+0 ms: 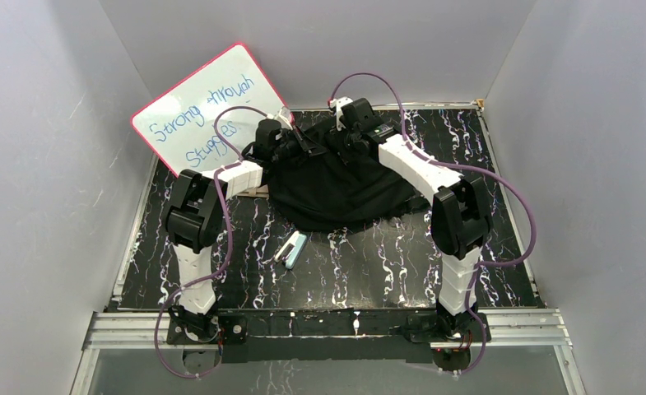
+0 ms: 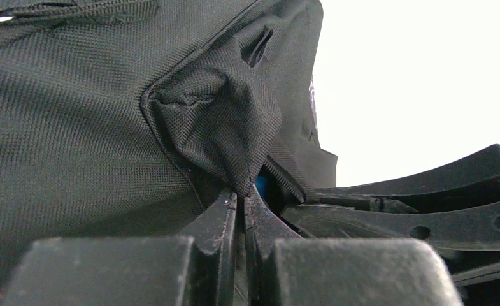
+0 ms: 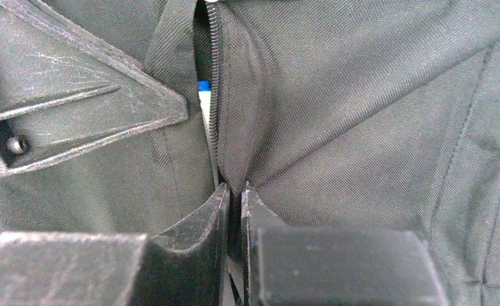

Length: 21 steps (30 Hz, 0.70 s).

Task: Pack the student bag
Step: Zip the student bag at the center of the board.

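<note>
The black student bag [image 1: 340,185] lies in the middle of the table, its top edge lifted between both arms. My left gripper [image 1: 299,141] is shut on a fold of the bag's fabric [image 2: 225,127]; its fingertips [image 2: 229,207] pinch the fold, and something blue shows in the gap behind it. My right gripper [image 1: 350,132] is shut on the bag's fabric beside the zipper [image 3: 213,95]; its fingertips [image 3: 220,201] hold the cloth. A blue and white thing [image 3: 202,95] shows inside the zipper slit. The other gripper's black finger [image 3: 75,108] is at upper left.
A white board with a pink rim [image 1: 208,107] and blue writing leans at the back left. A small pale blue and white item [image 1: 290,248] lies on the black marbled table [image 1: 385,263] in front of the bag. Grey walls enclose the sides and back.
</note>
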Available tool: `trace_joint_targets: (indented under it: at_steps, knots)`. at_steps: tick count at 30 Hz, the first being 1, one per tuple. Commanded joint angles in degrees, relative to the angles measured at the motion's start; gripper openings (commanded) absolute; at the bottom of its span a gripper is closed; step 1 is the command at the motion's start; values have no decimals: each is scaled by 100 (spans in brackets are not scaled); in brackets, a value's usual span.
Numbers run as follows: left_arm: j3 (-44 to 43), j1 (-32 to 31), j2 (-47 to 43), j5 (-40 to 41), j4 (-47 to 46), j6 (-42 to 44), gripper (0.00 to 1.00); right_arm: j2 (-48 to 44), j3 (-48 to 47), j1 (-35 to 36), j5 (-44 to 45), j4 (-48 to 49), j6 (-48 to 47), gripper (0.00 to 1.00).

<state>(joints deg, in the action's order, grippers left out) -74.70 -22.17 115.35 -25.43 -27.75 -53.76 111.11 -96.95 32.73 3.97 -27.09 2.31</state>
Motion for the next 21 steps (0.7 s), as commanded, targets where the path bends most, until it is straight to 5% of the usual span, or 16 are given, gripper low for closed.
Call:
trace_joint_targets:
  at_steps: [1, 8, 21]
  knots:
    - [-116, 60, -470, -208, -662, -135, 0, 151, 35, 101, -756, -346, -69, 19]
    - [-83, 64, -409, -247, -681, -144, 0, 53, -1, 103, -879, -399, -73, 32]
    - [289, 107, -431, -315, -598, 137, 0, -826, 106, -47, 308, 699, 582, 55]
